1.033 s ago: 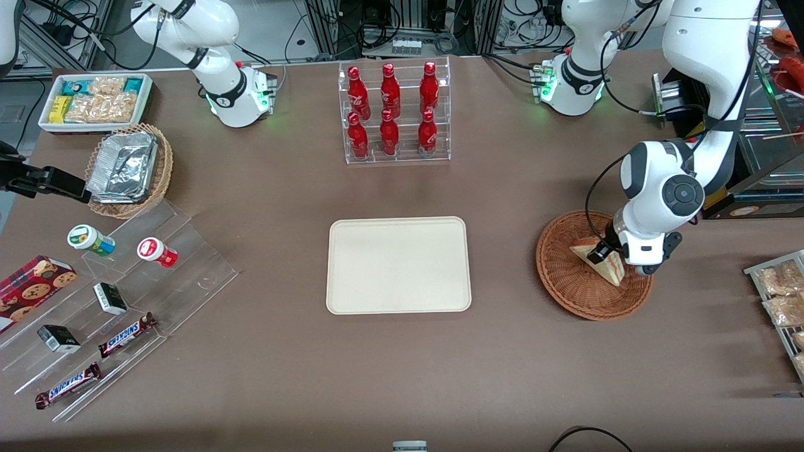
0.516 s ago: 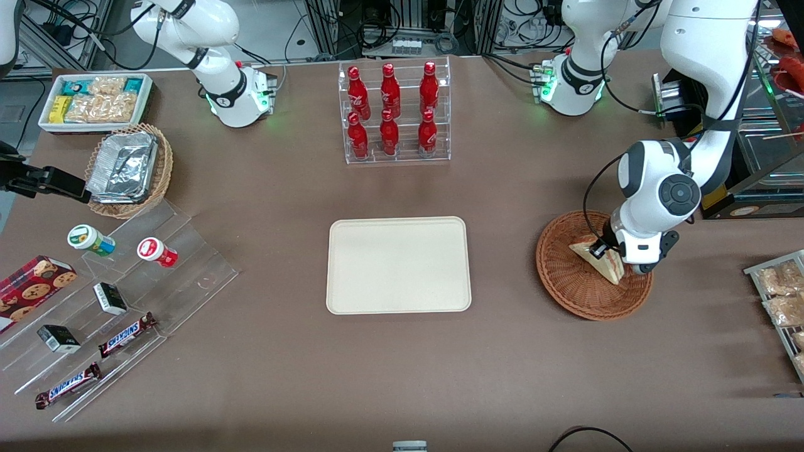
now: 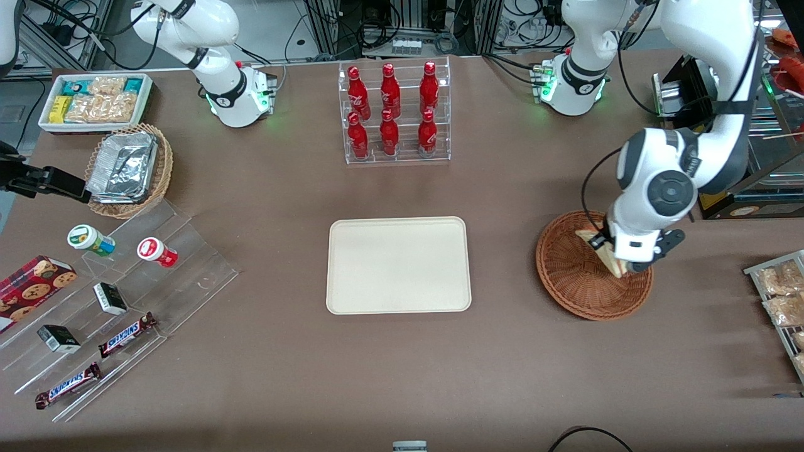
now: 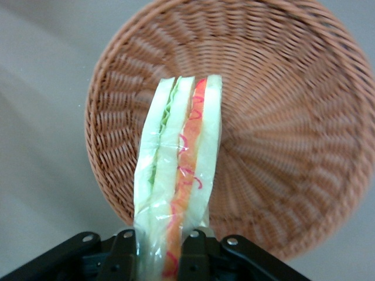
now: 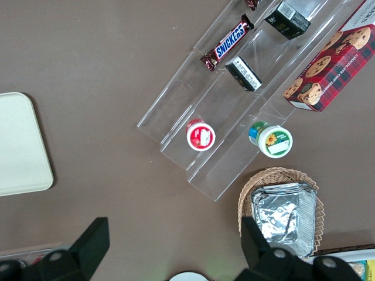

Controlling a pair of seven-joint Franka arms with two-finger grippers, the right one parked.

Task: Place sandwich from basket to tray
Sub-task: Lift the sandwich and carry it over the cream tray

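My left gripper [image 3: 619, 258] hangs over the reddish-brown wicker basket [image 3: 568, 276] toward the working arm's end of the table, shut on the sandwich [image 3: 600, 246]. In the left wrist view the clear-wrapped sandwich [image 4: 179, 175] stands on edge, lifted above the basket [image 4: 293, 146], with red and green filling showing between pale bread slices. The gripper [image 4: 162, 257] pinches the wrapped wedge between its black fingers [image 4: 120, 254]. The cream-beige tray [image 3: 398, 264] lies flat in the middle of the table, with nothing on it.
A clear rack of red bottles [image 3: 394, 113] stands farther from the front camera than the tray. A wire rack of snack bags [image 3: 782, 301] lies beside the basket at the table's edge. Stepped acrylic shelves with snacks [image 3: 107, 301] and a tan basket of foil packets [image 3: 129, 169] lie toward the parked arm's end.
The left gripper has risen with the sandwich, lifting it off the basket floor and shifting slightly farther from the front camera. The arm's wrist has turned a little.
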